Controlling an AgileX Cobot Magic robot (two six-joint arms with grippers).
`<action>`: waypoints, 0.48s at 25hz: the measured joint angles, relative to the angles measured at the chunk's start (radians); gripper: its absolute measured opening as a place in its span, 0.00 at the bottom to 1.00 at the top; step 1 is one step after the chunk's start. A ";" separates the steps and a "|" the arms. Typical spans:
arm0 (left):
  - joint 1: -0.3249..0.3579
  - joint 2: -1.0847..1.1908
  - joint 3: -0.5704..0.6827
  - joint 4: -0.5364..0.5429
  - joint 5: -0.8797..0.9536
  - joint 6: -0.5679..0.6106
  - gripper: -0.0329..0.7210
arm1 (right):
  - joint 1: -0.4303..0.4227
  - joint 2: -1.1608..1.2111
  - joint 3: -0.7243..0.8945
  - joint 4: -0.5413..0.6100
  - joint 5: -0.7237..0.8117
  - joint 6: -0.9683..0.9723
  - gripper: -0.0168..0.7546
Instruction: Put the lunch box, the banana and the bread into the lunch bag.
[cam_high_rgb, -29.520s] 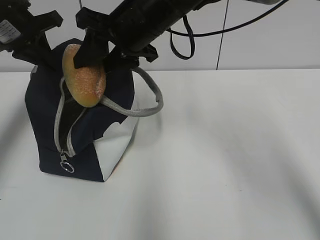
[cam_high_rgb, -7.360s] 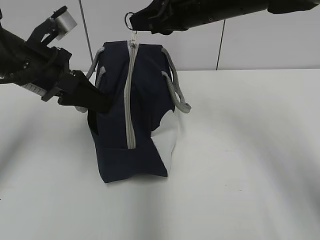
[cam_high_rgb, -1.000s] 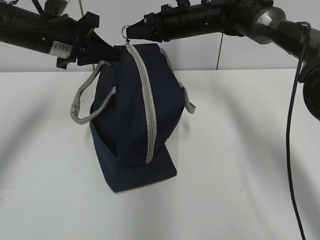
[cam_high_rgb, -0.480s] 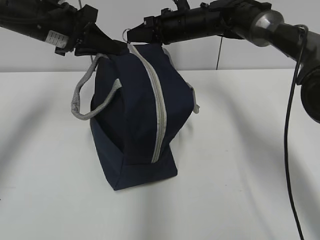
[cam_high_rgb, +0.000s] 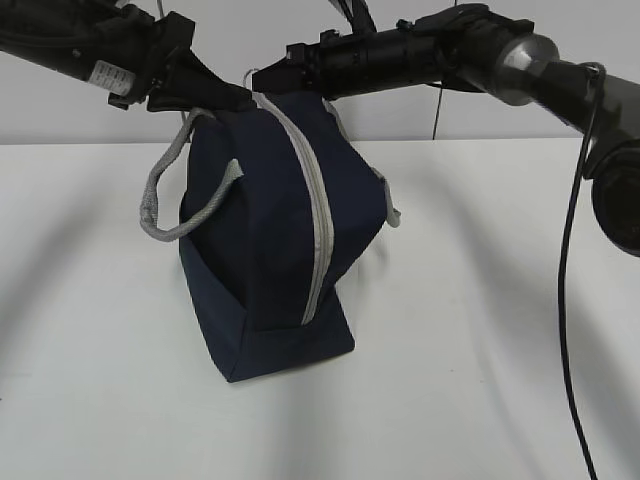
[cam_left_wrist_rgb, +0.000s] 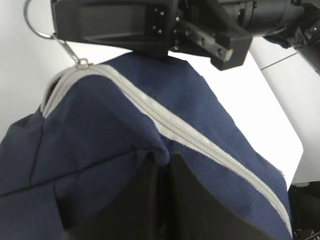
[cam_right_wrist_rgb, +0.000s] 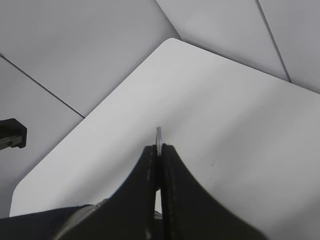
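- I see a plain white table (cam_high_rgb: 480, 330) under pale wall panels.
- One bag (cam_high_rgb: 270, 240) stands left of centre, zipper (cam_high_rgb: 312, 215) run closed over its top.
- Two arms meet above it.
- My left gripper (cam_left_wrist_rgb: 162, 172) pinches a fold of the bag's fabric beside the zipper.
- My right gripper (cam_right_wrist_rgb: 159, 155) is closed on the zipper's pull ring (cam_right_wrist_rgb: 158, 135).
- Open table lies right and near; the rounded far-left corner shows in the right wrist view.

Both arms reach level toward each other, left gripper (cam_left_wrist_rgb: 162, 167) and right gripper (cam_right_wrist_rgb: 158, 155) jaws clamped.
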 joint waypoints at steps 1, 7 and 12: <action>0.000 0.000 0.000 0.001 0.000 0.000 0.06 | 0.000 0.004 0.000 0.003 0.000 0.007 0.00; 0.000 0.000 -0.001 0.033 -0.001 0.000 0.06 | 0.000 0.015 -0.002 0.004 0.000 0.147 0.00; 0.000 0.000 -0.002 0.060 -0.003 0.001 0.06 | -0.006 0.020 -0.005 0.003 -0.005 0.245 0.00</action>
